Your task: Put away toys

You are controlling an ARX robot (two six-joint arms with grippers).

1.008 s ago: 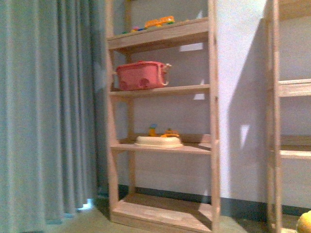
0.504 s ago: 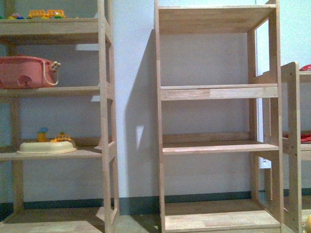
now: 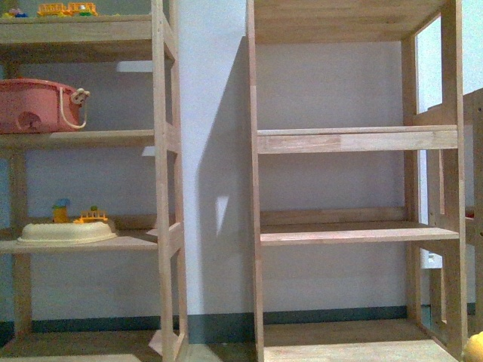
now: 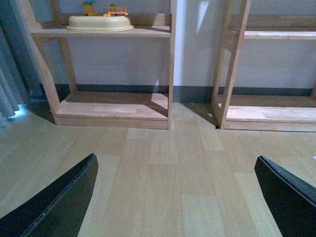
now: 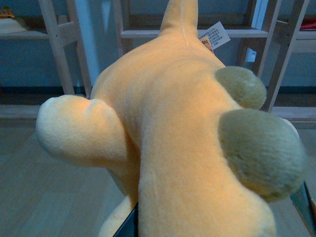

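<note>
Two wooden shelf units side by side against a pale wall [image 3: 215,151] in the front view: left shelf unit [image 3: 162,188] cropped at the frame's edge, right shelf unit [image 3: 355,139] seen nearly whole, tops of both out of frame. Below them, a pale plank floor [image 4: 163,168], with a strip of grey curtain [image 4: 7,94] barely showing at the edge of the left wrist view. Filling almost all of the right wrist view, the plush toy [image 5: 182,148]: soft, orange-yellow, lumpy, with two dull olive pads at the near end; head and eye not to be made out. Clamped in the right end effector [image 5: 212,219], only dark slivers of its fingers [image 5: 127,228] peeking past the fur. Same toy as a yellow blur in the bottom right corner of the front view, by the foot of the right shelf unit; whether clear of the floor, impossible to tell. Left end effector [image 4: 173,212] low over the floor, black fingers [image 4: 54,202] spread wide, only planks between them. On the left unit, a pink basket [image 3: 38,105], cut off at one side. One shelf lower, a cream, low domed base with small toys [image 3: 90,217] on top of it. Smallest, a white tag [image 5: 214,35] near the plush's far end, print unreadable.
</note>
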